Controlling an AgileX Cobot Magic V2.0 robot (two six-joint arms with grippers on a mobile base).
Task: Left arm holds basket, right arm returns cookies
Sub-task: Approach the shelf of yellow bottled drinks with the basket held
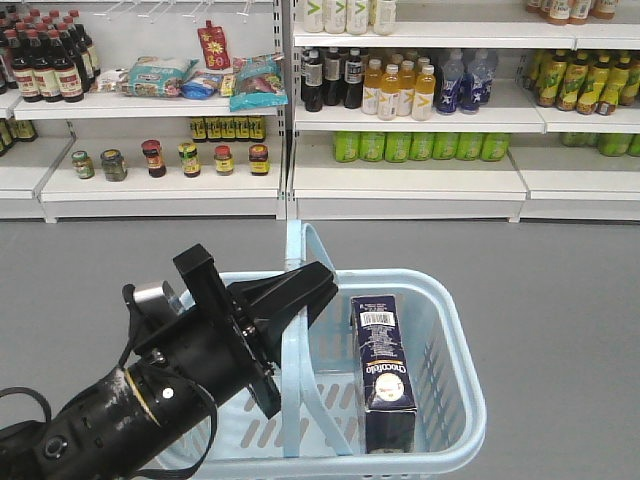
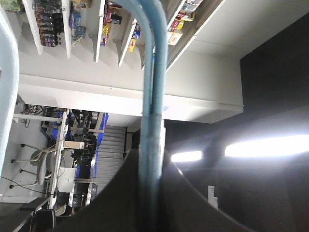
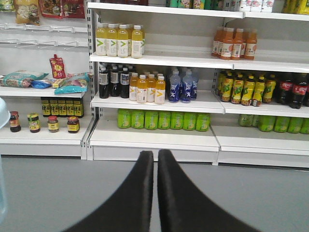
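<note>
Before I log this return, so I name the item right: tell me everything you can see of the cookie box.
The cookie box is a dark navy rectangular carton, cardboard by the look, closed. White lettering runs along its upper face, with a white barcode at the far end and a cookie picture near the close end. It lies lengthwise in the right half of the basket, resting on its floor. Nothing grips it.

basket (image 1: pixel 452 365) light blue, slotted walls | cookies (image 1: pixel 385 385) inside basket navy-brown, white barcode end | left arm (image 1: pixel 190 370) left of basket black, brass ring | floor (image 1: pixel 560 290) around basket grey
</note>
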